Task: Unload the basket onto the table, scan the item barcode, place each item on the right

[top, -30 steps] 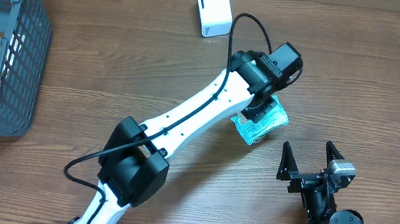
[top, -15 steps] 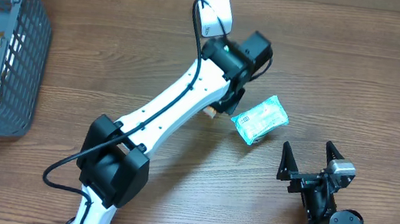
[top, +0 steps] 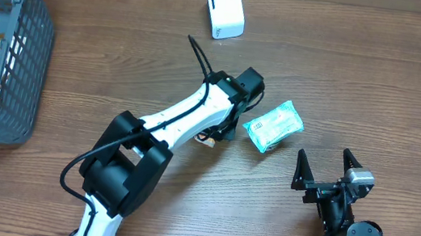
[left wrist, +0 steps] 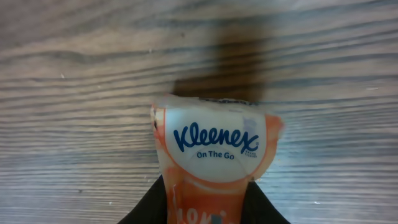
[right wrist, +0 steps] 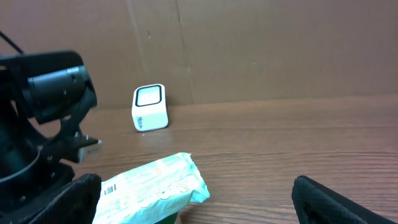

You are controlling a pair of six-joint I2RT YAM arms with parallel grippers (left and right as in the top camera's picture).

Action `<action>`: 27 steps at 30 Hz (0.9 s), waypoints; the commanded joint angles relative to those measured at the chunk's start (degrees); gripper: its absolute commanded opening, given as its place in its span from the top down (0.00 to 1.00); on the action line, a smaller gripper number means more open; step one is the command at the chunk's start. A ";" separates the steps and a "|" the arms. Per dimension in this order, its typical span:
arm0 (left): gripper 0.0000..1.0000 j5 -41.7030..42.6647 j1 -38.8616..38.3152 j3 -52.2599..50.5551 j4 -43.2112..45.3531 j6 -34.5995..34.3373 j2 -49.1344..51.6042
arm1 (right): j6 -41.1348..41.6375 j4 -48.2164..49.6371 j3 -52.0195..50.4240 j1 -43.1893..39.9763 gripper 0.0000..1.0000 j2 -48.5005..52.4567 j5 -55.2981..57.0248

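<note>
The left arm (top: 186, 119) is withdrawing from the white scanner (top: 225, 11) toward its own base. The left gripper (top: 221, 129), clamped on the orange Kleenex pack (left wrist: 214, 149), is now settling just left of the green pack (top: 273, 125), having first stood directly over it.

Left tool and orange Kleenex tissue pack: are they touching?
Touching. The left wrist view shows the left tool's black fingers against both sides of the orange Kleenex tissue pack.
</note>
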 commanded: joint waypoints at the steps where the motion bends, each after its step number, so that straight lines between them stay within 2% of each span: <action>1: 0.79 1.07 1.09 -1.99 1.07 -2.03 -0.83 | -0.15 0.20 -0.57 -0.17 0.00 -0.52 0.39; 15: 0.76 2.19 1.38 -3.10 2.80 -2.03 -0.81 | -0.13 0.20 -0.57 -0.17 0.00 -0.52 0.39; 22: 0.62 2.21 1.44 -4.17 3.98 -2.03 -0.79 | -0.13 0.20 -0.57 -0.17 0.00 -0.52 0.39; 27: 0.42 2.27 1.42 -4.17 4.70 -2.03 -0.72 | -0.15 0.20 -0.57 -0.17 0.00 -0.52 0.39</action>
